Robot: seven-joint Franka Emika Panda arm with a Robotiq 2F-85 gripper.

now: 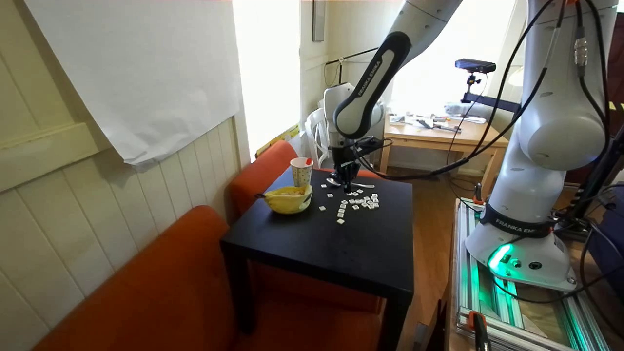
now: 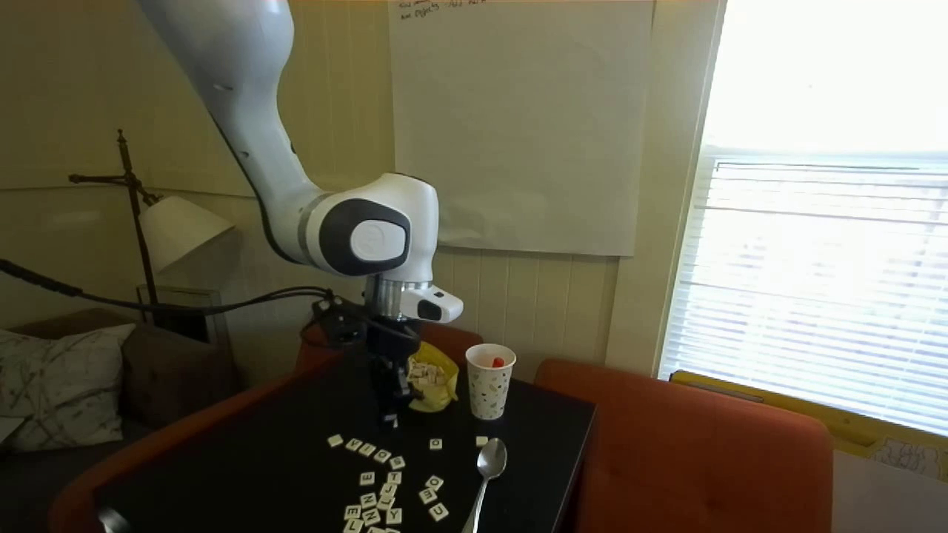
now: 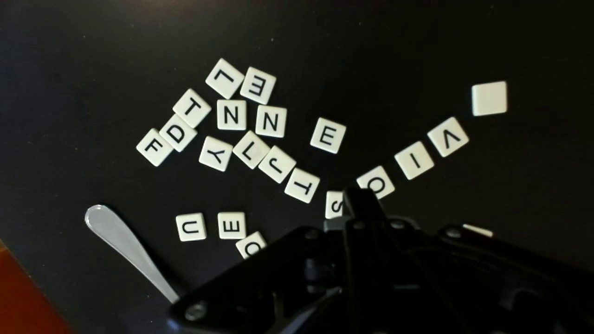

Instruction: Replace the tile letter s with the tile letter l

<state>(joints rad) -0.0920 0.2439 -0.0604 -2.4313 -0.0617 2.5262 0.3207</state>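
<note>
The letter S tile [image 3: 334, 205] lies on the black table at the end of a row after V, I and O, partly covered by my gripper in the wrist view. It also shows in an exterior view [image 2: 398, 463]. One letter L tile [image 3: 251, 149] lies beside the J tile; another L tile [image 3: 225, 78] lies farther off beside an E. My gripper [image 3: 364, 197] points down above the table, its fingertips together, covering part of the S and O tiles. I see nothing held between them. It also shows in both exterior views [image 1: 347, 187] [image 2: 389, 418].
Several other letter tiles lie scattered, including T [image 3: 302, 185] beside S and O [image 3: 377, 182]. A spoon [image 2: 485, 474] lies near them. A yellow bowl of tiles [image 1: 288, 201] and a paper cup [image 1: 302, 173] stand on the table [image 1: 317, 248]. Orange chairs surround it.
</note>
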